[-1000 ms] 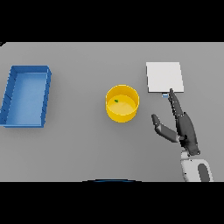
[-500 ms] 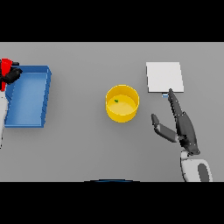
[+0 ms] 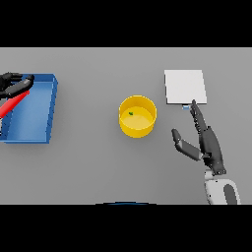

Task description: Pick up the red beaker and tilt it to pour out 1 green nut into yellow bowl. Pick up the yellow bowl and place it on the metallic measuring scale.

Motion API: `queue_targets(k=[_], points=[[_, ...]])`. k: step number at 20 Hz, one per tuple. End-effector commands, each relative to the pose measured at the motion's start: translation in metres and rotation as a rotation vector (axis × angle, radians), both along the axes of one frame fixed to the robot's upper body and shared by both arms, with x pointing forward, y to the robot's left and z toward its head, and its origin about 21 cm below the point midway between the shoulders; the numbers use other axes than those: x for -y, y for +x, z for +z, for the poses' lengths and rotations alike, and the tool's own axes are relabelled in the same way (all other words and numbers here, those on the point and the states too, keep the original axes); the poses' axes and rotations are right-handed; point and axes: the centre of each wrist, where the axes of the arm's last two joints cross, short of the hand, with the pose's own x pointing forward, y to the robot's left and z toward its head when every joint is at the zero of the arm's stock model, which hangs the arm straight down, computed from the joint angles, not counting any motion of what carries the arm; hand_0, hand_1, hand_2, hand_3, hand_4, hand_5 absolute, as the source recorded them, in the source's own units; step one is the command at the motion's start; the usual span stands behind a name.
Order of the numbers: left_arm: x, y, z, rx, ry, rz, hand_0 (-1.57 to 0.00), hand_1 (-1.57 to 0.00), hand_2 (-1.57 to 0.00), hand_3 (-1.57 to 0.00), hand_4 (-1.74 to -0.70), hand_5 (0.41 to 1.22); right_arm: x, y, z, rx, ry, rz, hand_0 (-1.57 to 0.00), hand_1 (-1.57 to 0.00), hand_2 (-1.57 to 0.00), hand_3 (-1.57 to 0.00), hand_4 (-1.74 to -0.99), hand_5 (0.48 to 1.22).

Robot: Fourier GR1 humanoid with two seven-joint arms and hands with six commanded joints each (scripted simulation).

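Red beaker at the far left edge, gripped over the blue tray; yellow bowl alone at mid-desk.

The red beaker (image 3: 13, 104) lies tilted in the left hand (image 3: 14, 83), whose fingers (image 3: 23, 80) curl round its upper end, right above the far-left part of the blue tray (image 3: 43, 133); only a slanted red strip of it shows, running down toward the picture's edge. The yellow bowl (image 3: 138, 116) stands upright in the middle of the grey desk (image 3: 98, 167), a single green nut (image 3: 131, 113) inside, well apart from both hands. To its right the right hand (image 3: 209, 145) hovers with fingers straight and thumb spread wide, fingertips reaching the near edge of the metallic measuring scale (image 3: 184, 86), a pale square plate.
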Motion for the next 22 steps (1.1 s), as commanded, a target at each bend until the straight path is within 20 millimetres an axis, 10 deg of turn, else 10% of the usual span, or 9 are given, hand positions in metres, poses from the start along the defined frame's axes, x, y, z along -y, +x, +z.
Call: queue_targets(k=[1,11,22], points=[[0.002,0.001,0.001,-0.013,0.025,-0.009,-0.31,-0.28,-0.27,-0.28,-0.84,0.632,0.0,0.001,-0.001,-0.008,-0.011,-0.001,0.0,0.0,0.0,0.0,-1.155,0.67],[0.006,0.001,-0.003,0.112,0.016,-0.027,-0.03,-0.03,-0.03,-0.03,-0.79,0.652,-0.007,0.013,0.014,0.017,-0.2,0.088,0.0,0.0,0.0,0.0,-1.08,0.662],[0.013,-0.002,-0.009,0.101,-0.025,-0.044,0.0,0.0,0.0,0.0,-0.81,0.689,-0.034,0.071,0.056,0.166,-0.967,0.501,0.0,0.0,0.0,0.0,-1.162,0.637]])
